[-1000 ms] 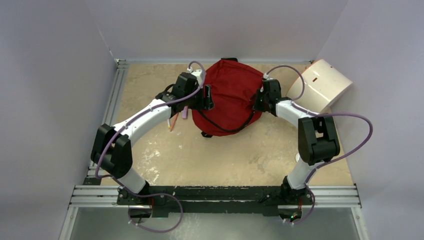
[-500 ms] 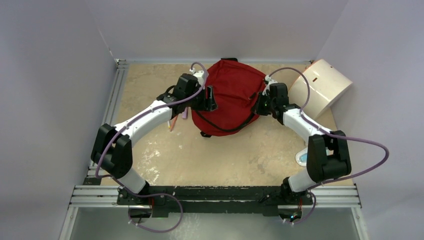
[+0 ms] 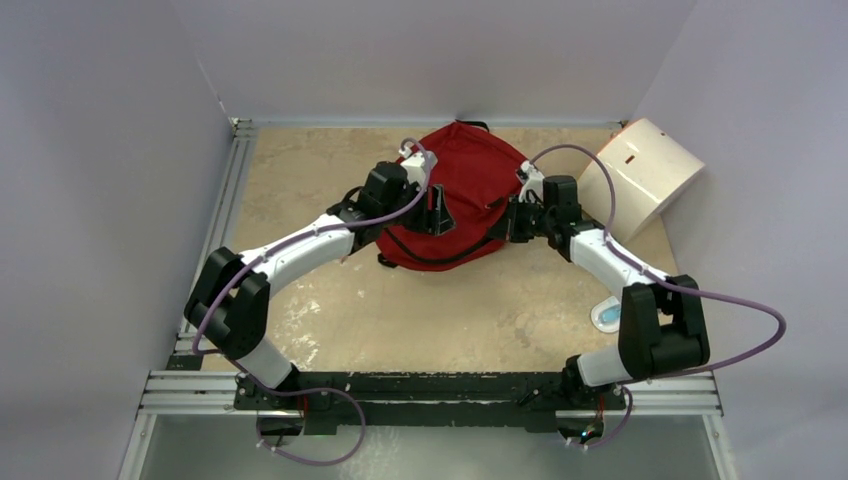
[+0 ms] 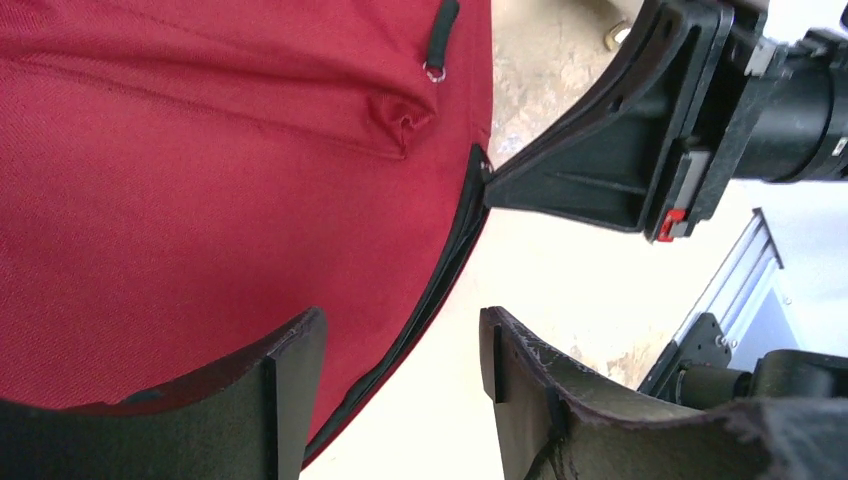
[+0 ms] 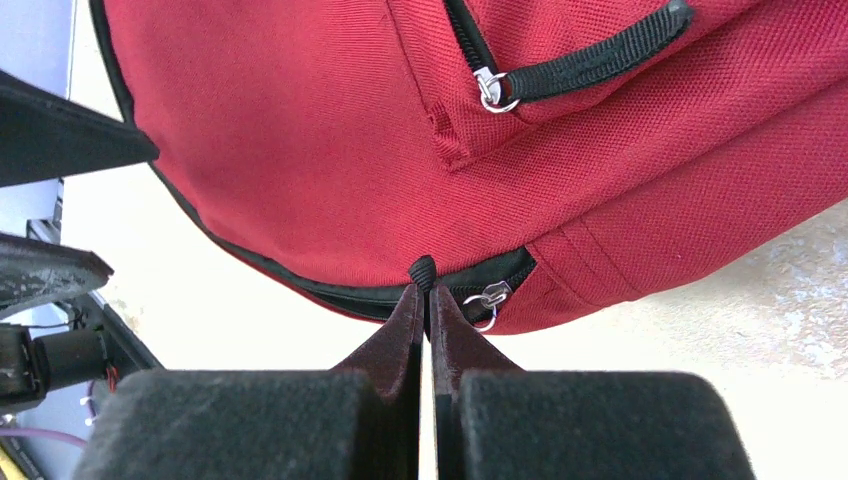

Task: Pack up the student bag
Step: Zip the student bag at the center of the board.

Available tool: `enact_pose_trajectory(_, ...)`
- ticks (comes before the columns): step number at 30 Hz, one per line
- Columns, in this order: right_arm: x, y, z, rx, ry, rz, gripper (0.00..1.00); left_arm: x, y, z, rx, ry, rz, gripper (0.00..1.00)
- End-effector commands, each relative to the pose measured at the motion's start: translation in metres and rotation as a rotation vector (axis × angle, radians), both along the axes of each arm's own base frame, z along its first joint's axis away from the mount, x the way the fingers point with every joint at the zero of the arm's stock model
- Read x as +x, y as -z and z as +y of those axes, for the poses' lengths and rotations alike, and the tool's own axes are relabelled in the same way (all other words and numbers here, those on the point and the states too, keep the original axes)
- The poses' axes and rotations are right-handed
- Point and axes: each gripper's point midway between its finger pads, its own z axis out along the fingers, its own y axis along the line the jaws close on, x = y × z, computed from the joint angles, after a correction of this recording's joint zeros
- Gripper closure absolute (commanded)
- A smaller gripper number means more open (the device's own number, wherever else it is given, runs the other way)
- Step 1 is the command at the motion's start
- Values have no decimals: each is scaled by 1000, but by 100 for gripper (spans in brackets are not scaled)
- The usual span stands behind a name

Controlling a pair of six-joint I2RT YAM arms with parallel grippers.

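Note:
The student bag (image 3: 462, 180) lies dark red at the back middle of the table, and it fills the left wrist view (image 4: 200, 180) and the right wrist view (image 5: 400, 120). My right gripper (image 5: 422, 292) is shut on a black zipper pull (image 5: 422, 270) at the bag's near edge, beside a metal slider (image 5: 490, 297). In the top view that gripper (image 3: 507, 222) sits at the bag's right front. My left gripper (image 4: 400, 345) is open, straddling the bag's black zipper seam (image 4: 440, 280) with nothing held, over the bag's left front (image 3: 437, 212).
A white rounded box (image 3: 645, 168) leans at the back right corner. A small blue and white object (image 3: 606, 316) lies on the table by the right arm's elbow. A second zipper with a black strap pull (image 5: 590, 58) runs higher on the bag.
The right gripper has drawn the zipper pull leftward and nearer along the bag's front edge. The left gripper has swung right onto the bag. The bag has shifted a little.

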Motion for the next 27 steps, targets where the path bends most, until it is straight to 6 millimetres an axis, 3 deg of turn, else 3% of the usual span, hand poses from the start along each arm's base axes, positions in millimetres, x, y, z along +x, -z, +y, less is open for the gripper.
enact_pose_trajectory(1, -12, -23, 14, 71, -102, -68, 100, 12, -19, -8, -97, -66, -7, 44)
enact_pose_trajectory(7, -23, -29, 25, 131, -141, -82, 100, 22, -23, -7, -151, -180, 56, 44)
enact_pose_trajectory(13, -31, -37, 57, 167, -150, -106, 99, 21, -14, 17, -69, -271, 49, 44)
enact_pose_trajectory(17, -35, -39, 77, 194, -157, -115, 89, 11, 2, 35, -19, -309, 61, 44)
enact_pose_trajectory(23, -17, -47, 56, 127, 28, -132, 67, -4, 21, 44, 8, -325, 120, 44)
enact_pose_trajectory(27, 0, -57, 28, 74, 240, -166, 64, -8, 22, 43, -14, -319, 144, 44)
